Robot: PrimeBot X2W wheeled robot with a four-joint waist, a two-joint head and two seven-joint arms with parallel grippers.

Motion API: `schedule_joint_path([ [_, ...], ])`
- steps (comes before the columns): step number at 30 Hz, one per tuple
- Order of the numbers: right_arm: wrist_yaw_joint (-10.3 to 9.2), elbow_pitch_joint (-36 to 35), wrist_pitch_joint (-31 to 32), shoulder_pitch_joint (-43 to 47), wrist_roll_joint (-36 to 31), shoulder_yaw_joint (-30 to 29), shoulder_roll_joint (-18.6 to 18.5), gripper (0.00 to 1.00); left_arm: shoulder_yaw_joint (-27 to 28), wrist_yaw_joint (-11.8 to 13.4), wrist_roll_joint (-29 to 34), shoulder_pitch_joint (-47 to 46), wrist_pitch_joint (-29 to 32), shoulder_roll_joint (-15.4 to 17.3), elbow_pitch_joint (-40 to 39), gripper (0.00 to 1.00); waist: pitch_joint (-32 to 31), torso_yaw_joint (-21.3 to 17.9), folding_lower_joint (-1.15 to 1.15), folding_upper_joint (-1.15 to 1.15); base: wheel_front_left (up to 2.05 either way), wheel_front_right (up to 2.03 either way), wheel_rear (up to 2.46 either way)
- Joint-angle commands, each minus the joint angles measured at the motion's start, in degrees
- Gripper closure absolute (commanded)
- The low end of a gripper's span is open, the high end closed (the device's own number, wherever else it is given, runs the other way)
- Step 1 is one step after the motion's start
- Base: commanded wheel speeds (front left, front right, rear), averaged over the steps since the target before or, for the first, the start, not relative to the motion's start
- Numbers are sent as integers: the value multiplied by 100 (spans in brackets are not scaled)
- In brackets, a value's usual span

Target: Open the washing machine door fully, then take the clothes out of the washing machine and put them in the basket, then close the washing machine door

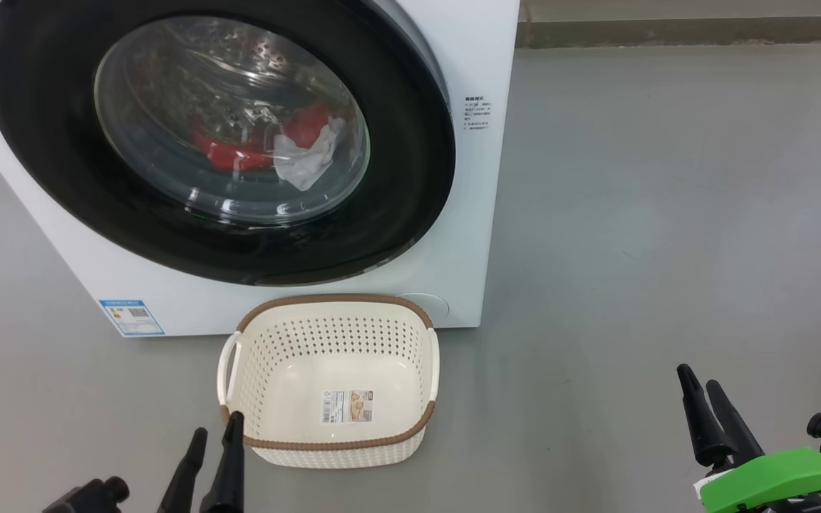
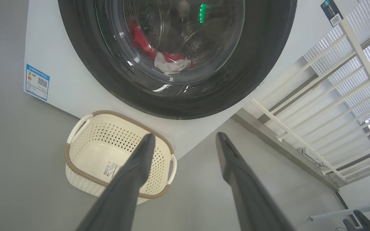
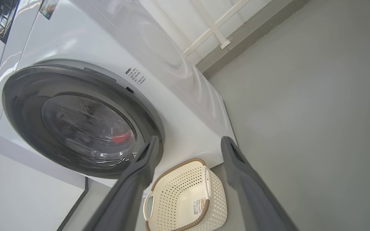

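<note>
Claws both wide and empty: left gripper just beside the basket, near left; right gripper well apart, near right. Washing machine door shut, clothes behind its glass. Basket holds no clothes. Judged: nothing done yet; opening, unloading and closing all outstanding.

Grey floor, white railing

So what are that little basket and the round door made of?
The basket looks like moulded cream plastic, matte: regular punched holes, brown woven-look rim. The washing machine door seems glossy black plastic around clear glass; both show reflections.
</note>
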Motion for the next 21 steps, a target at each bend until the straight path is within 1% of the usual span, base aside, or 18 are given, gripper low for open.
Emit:
schedule_joint_path([
  [1,2,-188,-92,-25,-199,61,-108,0,55,36,229,-77,-88,90,-214,0,-2,-3,0,0,0,0,0],
  [2,2,-206,-126,-9,-318,65,-120,0,25,61,366,-62,-121,103,-228,0,-5,-4,0,0,0,0,0],
  [21,3,-348,-447,133,-1383,97,-205,0,-188,287,1682,4,-443,212,-406,0,22,-23,-1,0,0,0,0],
])
